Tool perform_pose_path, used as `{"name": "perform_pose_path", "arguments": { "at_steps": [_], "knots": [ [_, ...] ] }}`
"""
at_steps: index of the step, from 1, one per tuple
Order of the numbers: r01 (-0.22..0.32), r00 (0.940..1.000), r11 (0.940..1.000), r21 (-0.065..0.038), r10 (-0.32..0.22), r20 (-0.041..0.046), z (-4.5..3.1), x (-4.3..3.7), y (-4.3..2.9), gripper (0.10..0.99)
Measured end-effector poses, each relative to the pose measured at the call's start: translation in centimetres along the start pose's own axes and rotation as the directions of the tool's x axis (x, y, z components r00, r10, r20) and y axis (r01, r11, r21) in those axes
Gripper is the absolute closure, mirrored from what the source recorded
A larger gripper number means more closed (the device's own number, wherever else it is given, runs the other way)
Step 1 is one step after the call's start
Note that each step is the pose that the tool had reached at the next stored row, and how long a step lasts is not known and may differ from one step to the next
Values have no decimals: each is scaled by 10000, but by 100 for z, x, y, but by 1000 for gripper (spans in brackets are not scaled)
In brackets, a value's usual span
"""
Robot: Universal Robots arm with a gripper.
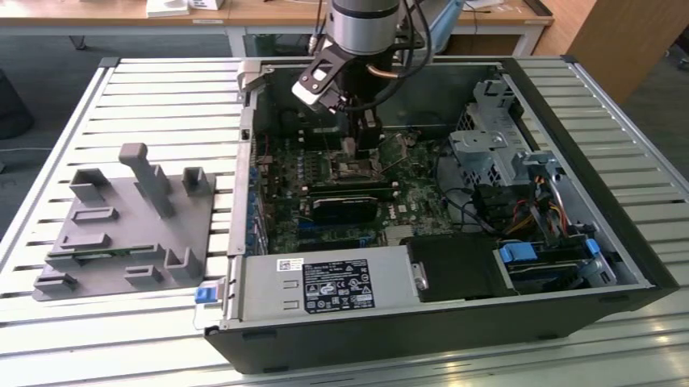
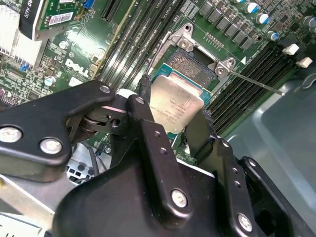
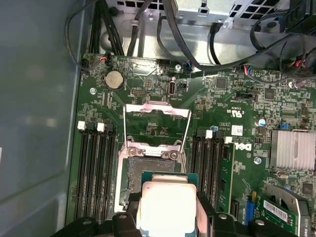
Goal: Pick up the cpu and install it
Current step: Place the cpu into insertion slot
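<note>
Gripper (image 2: 173, 117) found clenched on the cpu (image 2: 176, 104), its black fingers (image 2: 145, 123) pressing two opposite edges of the chip. We see the silvery top in both wrist views, and the first wrist view shows a thin green rim along one edge. The cpu hangs over the open socket (image 3: 148, 170) on the motherboard (image 3: 222, 98). It covers one end of the socket, while the end toward the load frame (image 3: 157, 123) lies bare. We cannot tell whether chip and socket touch. The load frame is swung open, and memory slots (image 3: 96, 173) run on both sides of the socket. In the exterior view the arm (image 1: 366, 24) reaches down into the open case (image 1: 615, 201) lying on the slatted desk (image 1: 161, 97). A grey fixture (image 1: 119, 226) sits on the desk, to the exterior view's left of the case.
</note>
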State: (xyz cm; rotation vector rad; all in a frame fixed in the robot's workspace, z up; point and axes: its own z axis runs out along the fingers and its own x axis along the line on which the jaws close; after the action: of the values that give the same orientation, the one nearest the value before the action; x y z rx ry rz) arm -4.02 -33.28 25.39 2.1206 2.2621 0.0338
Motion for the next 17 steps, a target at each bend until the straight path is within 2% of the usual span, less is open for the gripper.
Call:
{"name": "perform_pose_path", "arguments": {
  "at_steps": [17],
  "knots": [
    [0, 10000, 10000, 0, 0, 0, 86, 1, -4, 557]
  ]
}}
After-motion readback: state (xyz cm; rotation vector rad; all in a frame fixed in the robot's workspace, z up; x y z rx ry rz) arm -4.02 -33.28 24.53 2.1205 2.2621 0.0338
